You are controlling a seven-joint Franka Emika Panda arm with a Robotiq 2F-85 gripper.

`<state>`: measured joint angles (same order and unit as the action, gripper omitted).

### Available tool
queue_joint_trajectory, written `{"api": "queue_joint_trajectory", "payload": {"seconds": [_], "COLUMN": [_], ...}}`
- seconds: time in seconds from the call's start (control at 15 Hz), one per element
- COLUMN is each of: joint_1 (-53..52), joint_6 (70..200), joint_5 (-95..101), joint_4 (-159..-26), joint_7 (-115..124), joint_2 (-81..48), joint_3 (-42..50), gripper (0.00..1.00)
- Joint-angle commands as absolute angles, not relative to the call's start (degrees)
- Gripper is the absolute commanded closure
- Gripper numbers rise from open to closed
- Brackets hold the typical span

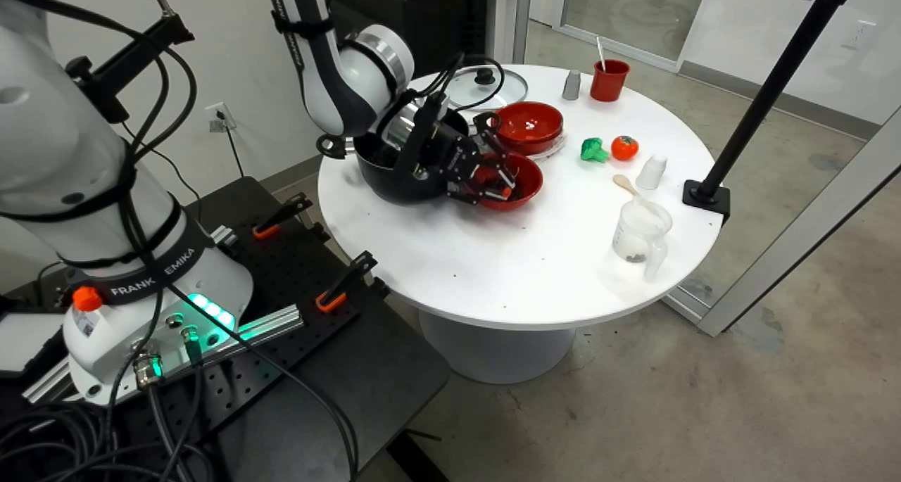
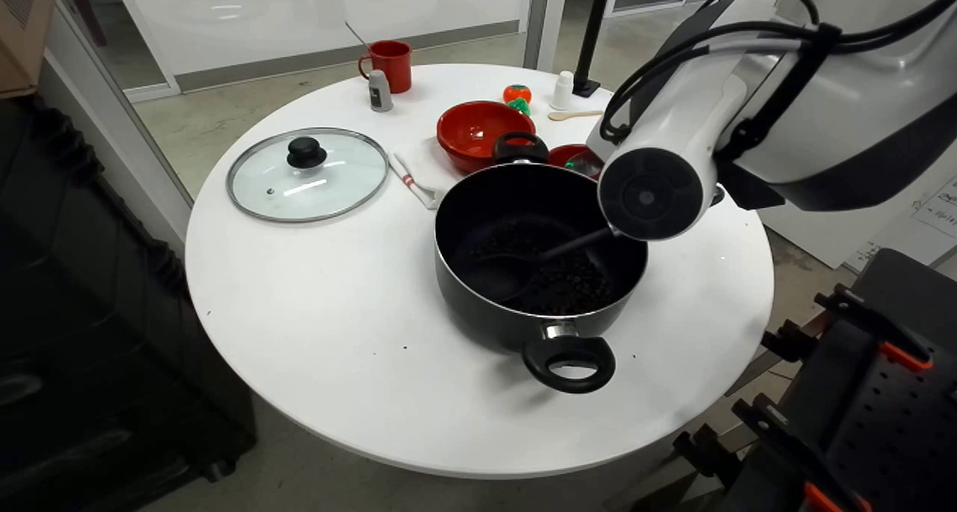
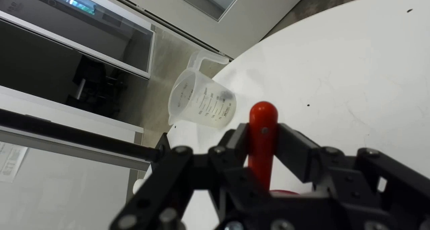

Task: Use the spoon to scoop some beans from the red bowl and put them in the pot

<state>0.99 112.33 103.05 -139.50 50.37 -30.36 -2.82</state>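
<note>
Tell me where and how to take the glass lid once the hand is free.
Best by the black knob, with the hand coming straight down. The glass lid lies flat on the white table, and the knob stands up at the lid's middle; elsewhere it probably offers less to hold.

Glass lid [image 2: 299, 187]: flat on the white bench [image 2: 336, 332], black knob [image 2: 306, 152] up.
Red mug [image 1: 609, 81]: upright, thin stick [image 1: 601, 54] jutting out, grey shaker [image 1: 571, 86] near.
Tomato [image 1: 624, 148]: next to green broccoli [image 1: 594, 150].
Measuring jug [image 1: 635, 232]: upright, wooden spoon [image 1: 624, 182] and white shaker [image 1: 651, 173] close by.
</note>
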Motion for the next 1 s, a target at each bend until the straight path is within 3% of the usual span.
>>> {"api": "queue_joint_trajectory", "payload": {"seconds": [0.0, 0.93], "joint_1": [0.8, 1.6], "joint_6": [108.8, 108.6], "joint_5": [104.7, 92.2], "joint_4": [-140.9, -139.2], "joint_7": [53.3, 40.6], "joint_2": [-29.5, -29.7], "joint_3": [-3.4, -3.8], "gripper": [0.94, 0.94]}}
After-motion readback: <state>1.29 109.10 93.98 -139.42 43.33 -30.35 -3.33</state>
